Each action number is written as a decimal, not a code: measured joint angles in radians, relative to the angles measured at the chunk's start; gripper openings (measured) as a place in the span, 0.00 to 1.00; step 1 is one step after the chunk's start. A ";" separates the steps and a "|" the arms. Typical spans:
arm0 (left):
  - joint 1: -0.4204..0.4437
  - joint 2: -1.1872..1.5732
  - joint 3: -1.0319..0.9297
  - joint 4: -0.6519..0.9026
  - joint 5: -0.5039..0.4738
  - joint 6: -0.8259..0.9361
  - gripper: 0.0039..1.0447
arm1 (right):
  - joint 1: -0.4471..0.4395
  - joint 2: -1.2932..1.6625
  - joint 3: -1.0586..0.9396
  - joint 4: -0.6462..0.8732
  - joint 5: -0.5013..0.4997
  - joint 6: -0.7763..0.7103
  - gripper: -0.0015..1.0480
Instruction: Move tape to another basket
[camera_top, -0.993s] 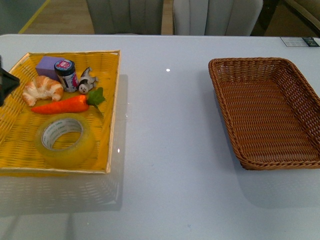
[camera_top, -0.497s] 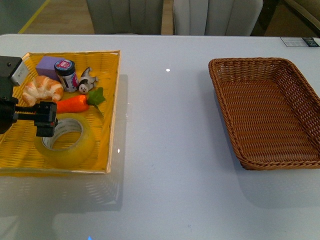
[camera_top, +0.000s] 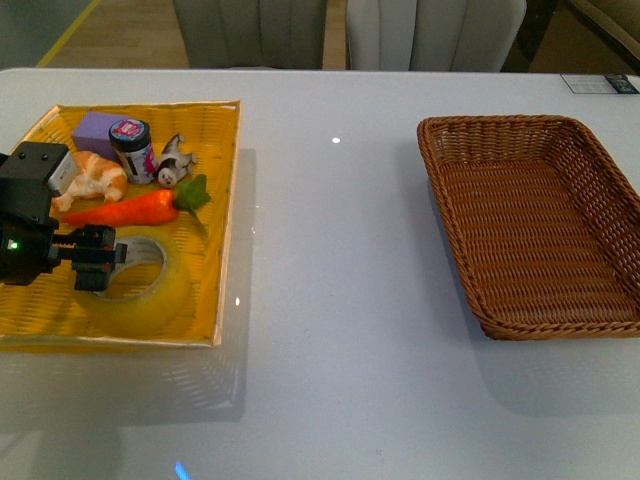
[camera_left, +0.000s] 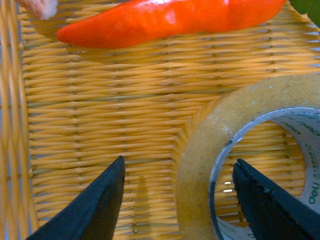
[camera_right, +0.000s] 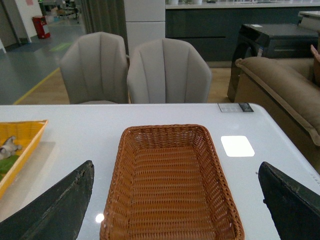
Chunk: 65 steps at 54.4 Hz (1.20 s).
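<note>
Glossy pale-grey tabletop (camera_top: 330, 300) across the front view, dotted with small light reflections; beyond its far edge, two grey upholstered chairs (camera_top: 430, 30) at the top of the frame and wood flooring at upper left; in the right wrist view, a brown sofa (camera_right: 280, 85) at right and dark cabinets behind the chairs.

On the tape's white core, green lettering (camera_left: 312, 192) reading "deli", lower right of the left wrist view; on the jar (camera_top: 130, 148) lid, a pink-and-white label too small to read; printed card (camera_top: 600, 84) at upper right of the front view, also illegible.

Tape (camera_top: 150, 285) lying flat in the lower part of the yellow woven tray (camera_top: 228, 220) at left, just below the carrot (camera_top: 130, 208); croissant (camera_top: 95, 178) and purple box (camera_top: 95, 130) above that; dark brown wicker basket (camera_top: 450, 220) well apart at right.

Left gripper (camera_top: 98, 258) with jaws apart, astride the roll's wall: one finger (camera_left: 95, 210) outside over the weave, the other inside the core hole, a gap on each side; nothing pinched.

Right gripper (camera_right: 175, 164) spread wide above the table, short of the brown basket.

Against half a second before: left gripper lower in the frame, down at the roll; tape in the same spot.
</note>
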 joint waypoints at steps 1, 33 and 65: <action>-0.003 0.000 0.000 0.000 0.003 -0.001 0.55 | 0.000 0.000 0.000 0.000 0.000 0.000 0.91; -0.004 -0.320 -0.068 -0.082 0.175 -0.219 0.14 | 0.000 0.000 0.000 0.000 0.000 0.000 0.91; -0.522 -0.522 0.091 -0.215 0.147 -0.483 0.14 | 0.000 0.000 0.000 0.000 0.000 0.000 0.91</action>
